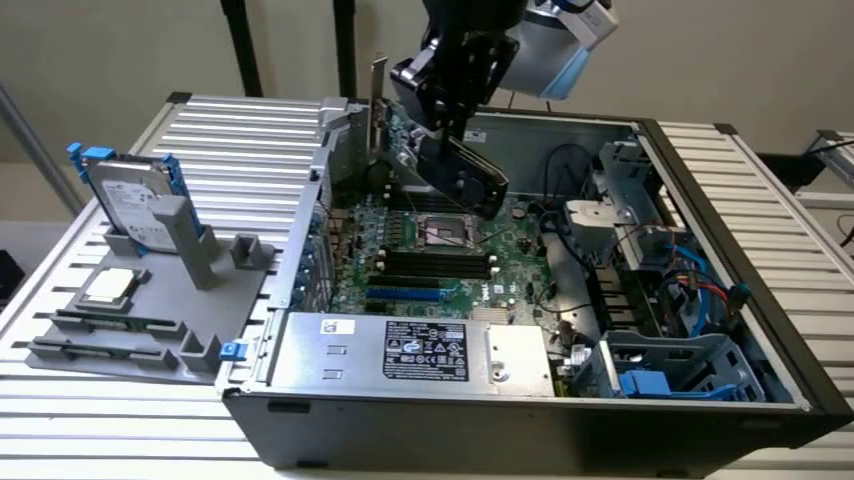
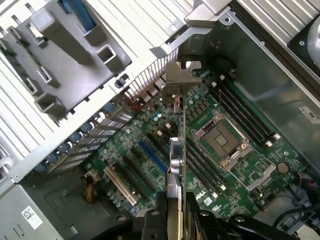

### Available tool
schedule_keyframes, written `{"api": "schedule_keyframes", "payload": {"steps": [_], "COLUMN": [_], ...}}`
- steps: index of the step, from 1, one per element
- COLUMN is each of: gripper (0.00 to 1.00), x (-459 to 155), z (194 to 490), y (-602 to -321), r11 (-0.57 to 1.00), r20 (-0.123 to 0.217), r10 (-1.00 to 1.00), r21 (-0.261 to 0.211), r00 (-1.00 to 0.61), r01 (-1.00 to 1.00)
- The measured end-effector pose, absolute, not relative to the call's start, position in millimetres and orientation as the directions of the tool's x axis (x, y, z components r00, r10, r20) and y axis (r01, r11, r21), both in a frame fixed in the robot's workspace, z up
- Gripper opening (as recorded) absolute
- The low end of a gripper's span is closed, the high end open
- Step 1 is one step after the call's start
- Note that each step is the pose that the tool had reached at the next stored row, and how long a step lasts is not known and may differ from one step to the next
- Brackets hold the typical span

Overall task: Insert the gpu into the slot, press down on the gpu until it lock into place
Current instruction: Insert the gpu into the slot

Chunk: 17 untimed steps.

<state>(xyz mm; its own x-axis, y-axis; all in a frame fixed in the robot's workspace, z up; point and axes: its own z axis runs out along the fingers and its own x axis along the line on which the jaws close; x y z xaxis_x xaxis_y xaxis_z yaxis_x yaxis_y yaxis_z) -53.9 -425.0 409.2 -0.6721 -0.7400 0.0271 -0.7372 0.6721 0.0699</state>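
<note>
One dark gripper reaches down into an open computer case in the exterior view. Its fingers are closed on a black graphics card, which hangs tilted above the green motherboard, near the processor socket. The blue slot lies lower on the board, just behind the silver power supply. The card is apart from it, raised and toward the back of the case. Black memory slots run between the socket and the blue slot. On the exterior view's left, a grey holder on the slatted table carries a hard drive in a blue frame. In the wrist view, the gripper clamps the graphics card from both sides. The card shows edge-on as a thin strip that ends in its metal bracket by the rear wall of the case. The blue slot runs beside that strip, uncovered, on the side away from the processor socket. The card's edge sits above the board rather than in the slot. The grey holder stands outside the case wall.
</note>
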Motion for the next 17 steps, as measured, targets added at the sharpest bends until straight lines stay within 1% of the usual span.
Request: {"api": "schedule_keyframes", "payload": {"steps": [4,12,17], "gripper": [0.26,0.26,0.26], "x": [-53.9,-53.9,-53.9], "z": [409.0,407.6,403.9], "y": [-425.0,-425.0,-425.0], "r11": [0.616,0.508,0.427], "r20": [0.02,-0.004,-0.008], "r10": [-0.787,-0.861,-0.904], "r21": [0.061,0.026,0.021], "r00": [-0.616,-0.508,-0.428], "r01": [-0.785,-0.861,-0.904]}}
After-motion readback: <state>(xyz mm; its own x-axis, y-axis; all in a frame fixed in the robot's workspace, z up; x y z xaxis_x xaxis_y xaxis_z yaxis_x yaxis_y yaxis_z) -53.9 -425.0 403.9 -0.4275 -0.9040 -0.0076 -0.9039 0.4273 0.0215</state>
